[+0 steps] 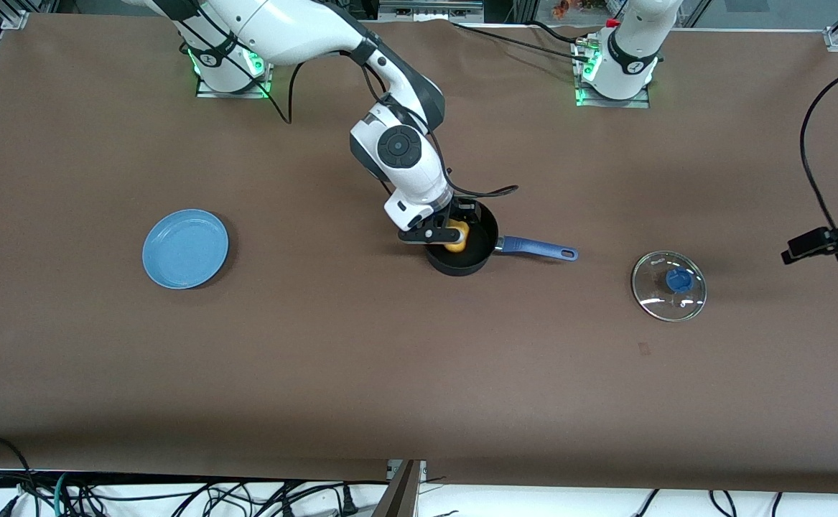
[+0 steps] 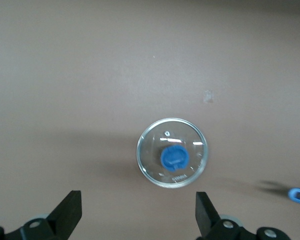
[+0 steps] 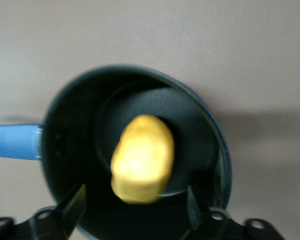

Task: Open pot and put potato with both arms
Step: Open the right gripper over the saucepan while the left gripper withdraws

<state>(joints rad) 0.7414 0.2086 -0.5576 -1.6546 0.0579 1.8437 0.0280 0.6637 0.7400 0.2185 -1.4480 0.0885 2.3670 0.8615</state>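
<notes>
A brown table holds one plate, one pot, one potato and one lid, with two white robot arms based along the top of the front view.

At the left of that frame lies a flat, round, light-blue plate, bare.

At the centre, the right arm reaches down from the upper left, and the right gripper hangs over the pot, a small round black saucepan. Its jaws are spread wide; in the right wrist view its two black fingers stand well apart on either side of the potato without touching it. The potato, a smooth, lumpy, yellow-orange oval, is inside the pot's mouth; whether it rests on the bottom cannot be told. The pot's long, straight blue handle points toward the left arm's end of the table and ends in a hole.

Right of centre lies a round clear glass lid with a blue knob, flat on the table, well apart from the pot.

At the right edge, the left gripper hangs over the table just beside the lid, jaws spread wide and holding nothing.
</notes>
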